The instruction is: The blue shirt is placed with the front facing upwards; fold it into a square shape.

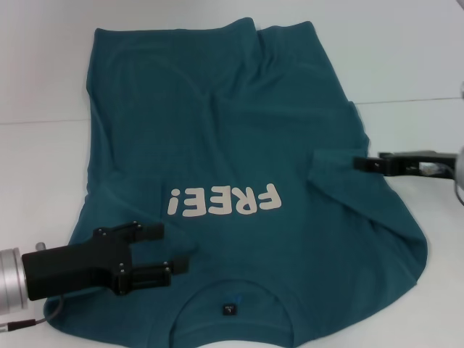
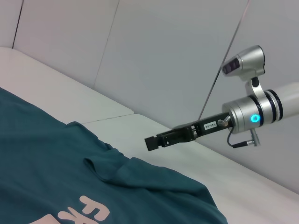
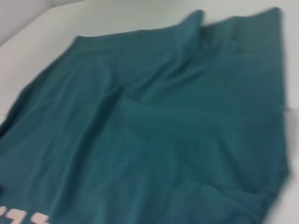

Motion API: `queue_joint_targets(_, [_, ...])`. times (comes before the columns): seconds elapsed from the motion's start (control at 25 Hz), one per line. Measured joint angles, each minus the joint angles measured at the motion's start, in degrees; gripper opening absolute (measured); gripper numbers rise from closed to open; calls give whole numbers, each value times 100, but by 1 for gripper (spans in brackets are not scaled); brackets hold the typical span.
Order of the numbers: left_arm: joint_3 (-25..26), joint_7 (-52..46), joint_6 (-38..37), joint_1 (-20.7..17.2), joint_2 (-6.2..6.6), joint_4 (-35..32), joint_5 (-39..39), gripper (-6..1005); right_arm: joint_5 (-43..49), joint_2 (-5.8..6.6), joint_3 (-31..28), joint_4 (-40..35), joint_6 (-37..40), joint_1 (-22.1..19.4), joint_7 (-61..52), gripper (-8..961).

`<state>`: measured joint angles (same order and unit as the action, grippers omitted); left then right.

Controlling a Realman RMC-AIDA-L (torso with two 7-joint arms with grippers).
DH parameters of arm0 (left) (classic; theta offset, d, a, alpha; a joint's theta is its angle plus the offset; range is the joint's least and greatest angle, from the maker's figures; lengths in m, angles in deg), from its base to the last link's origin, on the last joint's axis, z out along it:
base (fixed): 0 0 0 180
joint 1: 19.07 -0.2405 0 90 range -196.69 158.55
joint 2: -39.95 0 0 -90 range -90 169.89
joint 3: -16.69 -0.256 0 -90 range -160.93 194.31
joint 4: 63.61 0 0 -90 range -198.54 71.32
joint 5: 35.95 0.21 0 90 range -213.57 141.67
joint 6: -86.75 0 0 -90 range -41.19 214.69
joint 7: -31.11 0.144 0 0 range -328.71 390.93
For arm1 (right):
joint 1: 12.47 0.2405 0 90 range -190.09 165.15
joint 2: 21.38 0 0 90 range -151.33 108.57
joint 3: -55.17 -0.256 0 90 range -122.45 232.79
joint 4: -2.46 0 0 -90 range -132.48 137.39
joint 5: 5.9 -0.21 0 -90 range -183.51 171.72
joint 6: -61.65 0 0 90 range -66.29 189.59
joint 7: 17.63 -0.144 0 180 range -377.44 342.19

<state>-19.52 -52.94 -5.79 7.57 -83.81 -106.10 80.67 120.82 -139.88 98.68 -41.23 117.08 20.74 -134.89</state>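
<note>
The blue shirt (image 1: 217, 130) lies front up on the white table, its collar and small dark label (image 1: 230, 309) nearest me and the white "FREE!" lettering (image 1: 223, 201) across the chest. My left gripper (image 1: 170, 249) hovers open over the shirt's left shoulder, beside the collar, with nothing between its fingers. My right gripper (image 1: 357, 163) hangs at the shirt's right edge, partly open and apart from the cloth; the left wrist view shows this right gripper (image 2: 150, 142) above the table, past the blue shirt (image 2: 42, 158). The right sleeve is folded inward as a small flap (image 1: 322, 159). In the right wrist view the creased blue shirt (image 3: 149, 130) shows on the white table.
The white table (image 1: 406, 58) extends beyond the shirt at the back and on both sides. A seam runs across it behind the right arm. A pale wall (image 2: 163, 51) stands behind the table.
</note>
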Motion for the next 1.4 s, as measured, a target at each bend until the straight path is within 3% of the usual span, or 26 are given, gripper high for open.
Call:
queue_joint_targets(0.08, [0, 1, 0, 6, 0, 7, 0, 890, 0, 38, -52, -1, 29, -102, -127, 638])
queue_joint_targets(0.48, [-30, 3, -20, 10, 0, 22, 0, 890, 8, 55, -129, 34, 78, -420, -211, 632])
queue_joint_targets(1.16, [-52, -29, -62, -11, 0, 31, 0, 890, -278, -21, -201, 248, 159, -427, -204, 627])
queue_joint_targets(1.4, [-50, -27, -63, -19, 0, 31, 0, 890, -359, 49, -176, 302, 202, -455, -184, 505])
